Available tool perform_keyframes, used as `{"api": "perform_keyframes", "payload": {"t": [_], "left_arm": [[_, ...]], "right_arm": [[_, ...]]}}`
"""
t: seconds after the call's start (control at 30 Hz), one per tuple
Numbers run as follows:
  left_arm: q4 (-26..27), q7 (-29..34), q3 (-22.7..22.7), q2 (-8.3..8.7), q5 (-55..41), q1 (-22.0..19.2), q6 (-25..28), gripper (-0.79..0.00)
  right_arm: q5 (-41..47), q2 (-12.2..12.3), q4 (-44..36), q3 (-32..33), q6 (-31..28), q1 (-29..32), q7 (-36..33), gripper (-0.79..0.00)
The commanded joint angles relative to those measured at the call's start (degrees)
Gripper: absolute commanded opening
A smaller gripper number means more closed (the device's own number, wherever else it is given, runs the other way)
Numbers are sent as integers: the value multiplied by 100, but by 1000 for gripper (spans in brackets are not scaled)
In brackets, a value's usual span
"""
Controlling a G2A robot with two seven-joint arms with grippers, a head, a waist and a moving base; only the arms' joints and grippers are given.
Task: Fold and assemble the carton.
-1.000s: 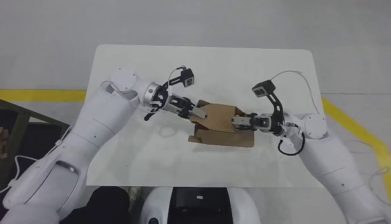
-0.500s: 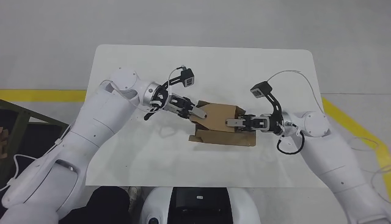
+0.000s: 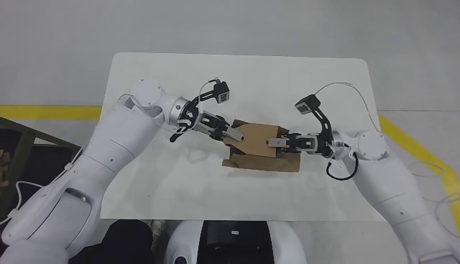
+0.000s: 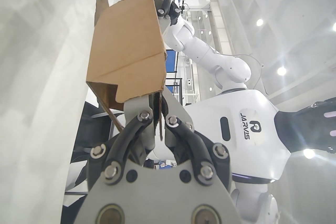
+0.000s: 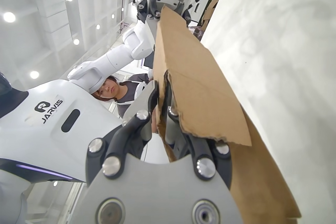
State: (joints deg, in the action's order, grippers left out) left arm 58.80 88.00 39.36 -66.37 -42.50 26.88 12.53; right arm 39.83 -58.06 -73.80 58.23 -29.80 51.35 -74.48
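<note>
While jaws clamp carton [image 3: 257,136], right arm [image 3: 363,149] advanced

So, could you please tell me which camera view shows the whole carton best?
The top view: the carton is seen whole there, over the white table. The left wrist view shows one end, pinched by the left end effector; the right wrist view shows the opposite end, clamped by the right end effector.

carton [image 3: 257,147] held above table [image 3: 144,84] | left gripper [image 3: 234,134] its left | right gripper [image 3: 272,142] opposite
</note>
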Motion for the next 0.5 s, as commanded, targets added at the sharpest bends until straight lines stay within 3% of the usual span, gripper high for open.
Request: {"api": "perform_keyframes", "payload": {"t": [0.0,0.23,0.27,0.37,0.47], "left_arm": [[0,0,-4,-2,7,-2,-5,-785],[-2,0,-31,-17,-4,2,1,-776],[-3,0,-31,-18,-14,1,-2,-702],[8,0,-11,-13,-68,6,16,0],[25,0,22,1,-130,21,32,0]], "right_arm": [[-1,-9,17,-13,14,-14,-14,-782],[-16,-39,50,-50,44,-45,-44,-785],[-17,-42,55,-50,45,-48,-45,-785],[-30,-49,93,-45,49,-50,-49,-785],[-44,-55,140,-30,50,-54,-50,-785]]}}
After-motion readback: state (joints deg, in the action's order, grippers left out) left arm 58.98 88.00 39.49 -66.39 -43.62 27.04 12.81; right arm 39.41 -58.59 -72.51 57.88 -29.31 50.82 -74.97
